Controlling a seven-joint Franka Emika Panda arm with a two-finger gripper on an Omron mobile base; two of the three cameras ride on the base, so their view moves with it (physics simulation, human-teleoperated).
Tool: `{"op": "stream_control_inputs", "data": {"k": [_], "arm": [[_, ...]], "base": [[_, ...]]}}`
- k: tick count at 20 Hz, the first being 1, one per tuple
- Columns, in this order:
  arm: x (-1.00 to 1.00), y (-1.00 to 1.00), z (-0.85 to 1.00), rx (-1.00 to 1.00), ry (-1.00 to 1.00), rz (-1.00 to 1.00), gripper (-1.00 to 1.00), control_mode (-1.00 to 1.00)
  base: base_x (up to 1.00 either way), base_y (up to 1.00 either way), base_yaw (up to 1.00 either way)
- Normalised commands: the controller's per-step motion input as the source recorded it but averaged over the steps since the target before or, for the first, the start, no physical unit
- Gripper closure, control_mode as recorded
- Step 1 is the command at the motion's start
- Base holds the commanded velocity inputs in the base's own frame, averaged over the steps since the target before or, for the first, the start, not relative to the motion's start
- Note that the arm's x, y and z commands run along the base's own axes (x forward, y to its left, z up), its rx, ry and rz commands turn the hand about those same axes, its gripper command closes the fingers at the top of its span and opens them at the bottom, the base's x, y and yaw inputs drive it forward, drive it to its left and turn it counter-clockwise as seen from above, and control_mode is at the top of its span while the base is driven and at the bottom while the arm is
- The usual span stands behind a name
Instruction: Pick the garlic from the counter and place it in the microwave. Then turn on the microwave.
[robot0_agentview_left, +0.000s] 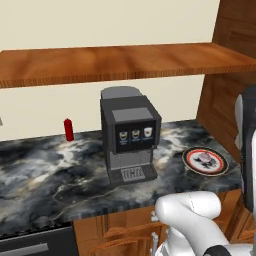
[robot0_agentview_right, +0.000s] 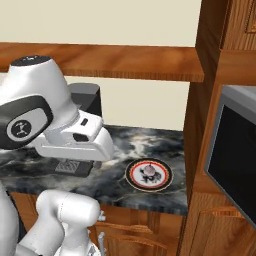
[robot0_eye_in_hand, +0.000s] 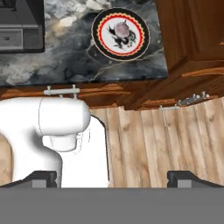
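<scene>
The garlic (robot0_eye_in_hand: 121, 29) is a small whitish-pink bulb lying in the middle of a red-rimmed plate (robot0_eye_in_hand: 101, 43) on the dark marble counter (robot0_eye_in_hand: 65, 57). From the base views the garlic (robot0_agentview_left: 204, 159) (robot0_agentview_right: 148, 171) sits near the counter's right end. The microwave (robot0_agentview_right: 235, 165) is built into the wooden wall to the right, its black glass door open. My gripper (robot0_eye_in_hand: 113, 178) is open, its fingertips (robot0_eye_in_hand: 41, 177) far apart with nothing between them. It hangs in front of the counter's edge, above the wooden floor and well short of the garlic.
A black-and-grey coffee machine (robot0_agentview_left: 129, 137) stands mid-counter, left of the plate (robot0_agentview_left: 220, 167). A small red bottle (robot0_agentview_left: 68, 130) stands near the back wall. A wooden shelf (robot0_agentview_left: 120, 60) runs above the counter. Wooden cabinets with metal handles (robot0_eye_in_hand: 61, 91) lie below the counter edge.
</scene>
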Motion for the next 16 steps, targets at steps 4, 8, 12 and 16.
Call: {"op": "stream_control_inputs", "data": {"k": [4, 8, 12, 16], "arm": [[0.46, 0.0, -0.24, 0.13, 0.02, 0.12, -1.0, -1.0], [0.08, 0.0, -0.32, 0.05, -0.02, 0.07, -1.0, -1.0], [0.27, 0.0, -0.25, 0.0, -0.01, 0.0, -1.0, -1.0], [0.28, 0.0, -0.22, 0.0, -0.04, 0.0, -1.0, -1.0]], "base": [[0.0, 0.0, 0.0], [0.0, 0.0, 0.0], [0.0, 0.0, 0.0], [0.0, 0.0, 0.0]]}}
